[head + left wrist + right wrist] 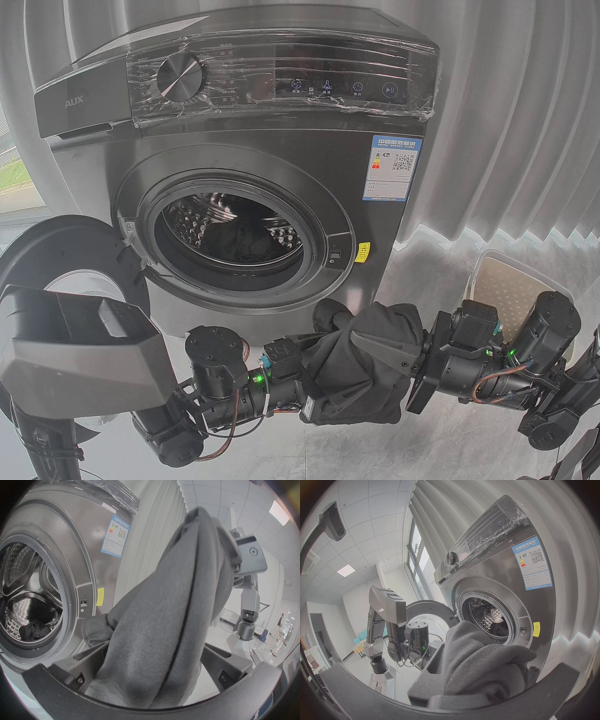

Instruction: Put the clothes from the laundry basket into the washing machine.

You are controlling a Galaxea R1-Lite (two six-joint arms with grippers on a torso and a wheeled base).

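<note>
Hanging between the two arms, a dark grey garment (359, 375) of thick, fleecy cloth is bunched into soft folds in front of the washing machine (250, 156), below its opening. The right gripper (382, 351) clamps a wad of it. The left gripper (311, 357) sits under the other end with cloth draped through and over it, but it is open and does not grip. A rounded cuff or sleeve end pokes out towards the machine.

The round door (69, 250) stands swung open on the robot's left. Inside the steel drum (200, 215) lies another dark piece of clothing (234, 240), crumpled at the bottom. The pale laundry basket (509, 284) stands on the floor behind the right arm, beside the machine.
</note>
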